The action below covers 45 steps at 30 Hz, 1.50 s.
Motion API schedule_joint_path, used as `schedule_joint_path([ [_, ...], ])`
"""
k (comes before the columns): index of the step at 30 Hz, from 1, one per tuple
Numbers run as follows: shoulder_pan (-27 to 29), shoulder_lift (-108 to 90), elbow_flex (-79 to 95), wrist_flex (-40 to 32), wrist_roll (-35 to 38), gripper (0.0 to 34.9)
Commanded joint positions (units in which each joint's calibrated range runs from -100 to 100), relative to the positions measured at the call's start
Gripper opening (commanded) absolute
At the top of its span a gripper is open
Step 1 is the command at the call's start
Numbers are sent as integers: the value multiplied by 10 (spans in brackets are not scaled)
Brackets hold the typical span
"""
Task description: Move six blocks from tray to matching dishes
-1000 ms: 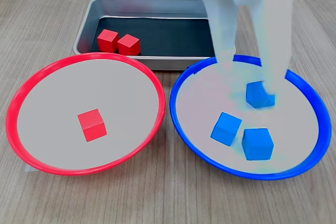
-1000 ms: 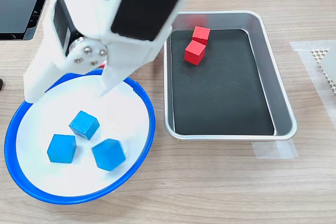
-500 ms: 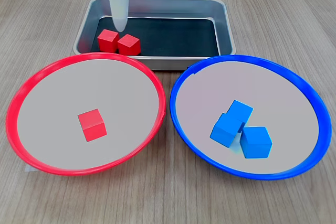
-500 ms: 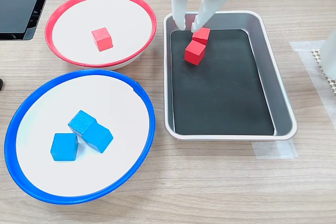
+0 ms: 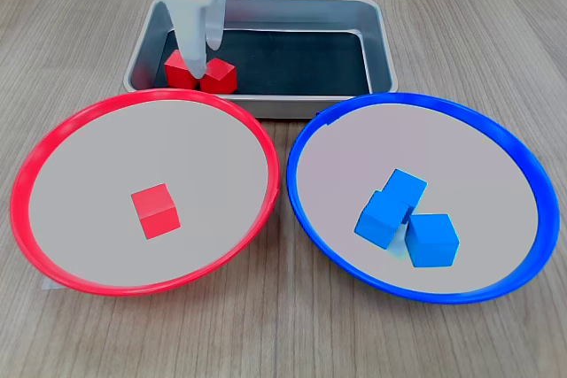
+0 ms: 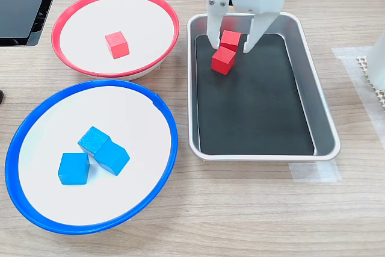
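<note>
Gripper (image 6: 231, 45) lower than half a second ago, jaws apart astride a red block (image 6: 230, 40) in the tray (image 6: 325, 126).

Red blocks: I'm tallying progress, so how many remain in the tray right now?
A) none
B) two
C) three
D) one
B: in the second exterior view two red blocks sit together at one end of the tray, with the open gripper straddling one of them, while only one red block lies in the red-rimmed dish.
</note>
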Motion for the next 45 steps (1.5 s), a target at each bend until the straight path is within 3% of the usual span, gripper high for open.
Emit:
schedule_joint_path([
  [1,-11,23,-4,-8,-13,114],
  [6,-27,65,-33,-15,-23,103],
  [7,-30,72,-40,-15,-25,92],
  [8,-33,77,-47,-16,-25,39],
  [12,-44,75,-59,-8,-18,9],
  [20,-21,4,-226,148,13,3],
  [22,-5,14,-297,128,-5,3],
  [26,-3,79,-362,-7,-34,3],
  [28,-11,97,-365,-37,-32,3],
  [30,-27,111,-364,-48,-18,22],
  [33,-45,119,-337,-54,6,156],
  [36,-44,109,-319,-46,15,208],
  [37,-42,102,-315,-38,19,205],
  [39,-35,83,-299,-21,32,160],
  [41,-22,57,-279,9,46,80],
  [42,-14,42,-268,28,53,18],
  [45,31,-24,-195,124,93,4],
])
